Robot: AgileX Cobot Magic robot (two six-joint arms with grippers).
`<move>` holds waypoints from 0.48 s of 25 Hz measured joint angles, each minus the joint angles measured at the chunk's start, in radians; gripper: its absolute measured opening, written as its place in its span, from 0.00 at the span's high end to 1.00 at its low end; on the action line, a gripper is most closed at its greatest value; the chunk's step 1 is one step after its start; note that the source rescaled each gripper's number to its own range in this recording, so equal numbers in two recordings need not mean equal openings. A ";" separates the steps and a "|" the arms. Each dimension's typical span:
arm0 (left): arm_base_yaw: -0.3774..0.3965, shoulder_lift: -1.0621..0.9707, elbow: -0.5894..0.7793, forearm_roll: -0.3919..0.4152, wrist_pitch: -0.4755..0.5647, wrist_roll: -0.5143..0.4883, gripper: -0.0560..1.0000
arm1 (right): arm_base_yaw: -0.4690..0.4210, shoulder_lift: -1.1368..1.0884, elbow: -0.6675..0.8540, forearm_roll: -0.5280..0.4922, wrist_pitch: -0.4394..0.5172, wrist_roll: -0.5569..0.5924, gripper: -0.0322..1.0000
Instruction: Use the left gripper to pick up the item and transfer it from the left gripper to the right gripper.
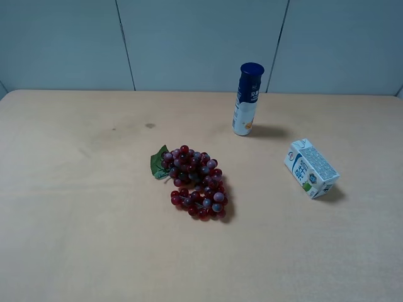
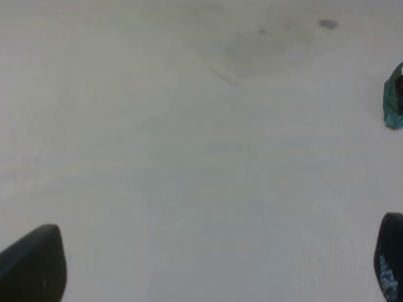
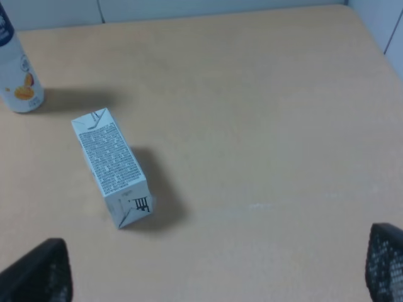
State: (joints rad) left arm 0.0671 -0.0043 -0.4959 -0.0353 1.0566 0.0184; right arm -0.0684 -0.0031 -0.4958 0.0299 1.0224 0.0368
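The item (image 1: 311,168), a small white carton with blue and green print, lies on its side at the right of the table (image 1: 75,207). The right wrist view shows the item (image 3: 112,167) too, ahead of the right gripper (image 3: 211,267) and apart from it. That gripper's two black fingertips (image 3: 38,274) stand wide apart, open and empty. The left gripper (image 2: 211,264) is open as well, over bare tabletop, with nothing between its fingertips (image 2: 31,267). Neither arm appears in the exterior high view.
A red grape bunch (image 1: 196,182) with a green leaf (image 2: 393,100) lies mid-table. A tall blue-capped tube (image 1: 247,99) stands upright behind it, left of the carton, and its base shows in the right wrist view (image 3: 16,69). A pale wall runs behind the table.
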 joint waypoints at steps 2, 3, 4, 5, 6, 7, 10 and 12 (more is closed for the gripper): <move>0.000 0.000 0.000 0.000 0.000 0.000 0.04 | 0.000 0.000 0.000 0.000 0.000 0.000 0.00; 0.000 0.000 0.000 0.000 0.000 0.000 0.04 | 0.000 0.000 0.000 0.000 0.000 0.000 0.00; 0.000 0.000 0.000 0.000 0.000 0.000 0.04 | 0.000 0.000 0.000 0.000 0.000 0.000 0.00; 0.000 0.000 0.000 0.000 0.000 0.000 0.04 | 0.000 0.000 0.000 0.000 0.000 0.000 0.00; 0.000 0.000 0.000 0.000 0.000 0.000 0.04 | 0.000 0.000 0.000 0.000 0.000 0.000 0.00; 0.000 0.000 0.000 0.000 0.000 0.000 0.04 | 0.000 0.000 0.000 0.000 0.000 0.000 0.00; 0.000 0.000 0.000 0.000 0.000 0.000 0.04 | 0.000 0.000 0.000 0.000 0.000 0.000 0.00; 0.000 0.000 0.000 0.000 0.000 0.000 0.04 | 0.000 0.000 0.000 0.000 0.000 0.000 0.00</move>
State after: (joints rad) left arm 0.0671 -0.0043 -0.4959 -0.0353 1.0566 0.0184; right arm -0.0684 -0.0031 -0.4958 0.0299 1.0224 0.0368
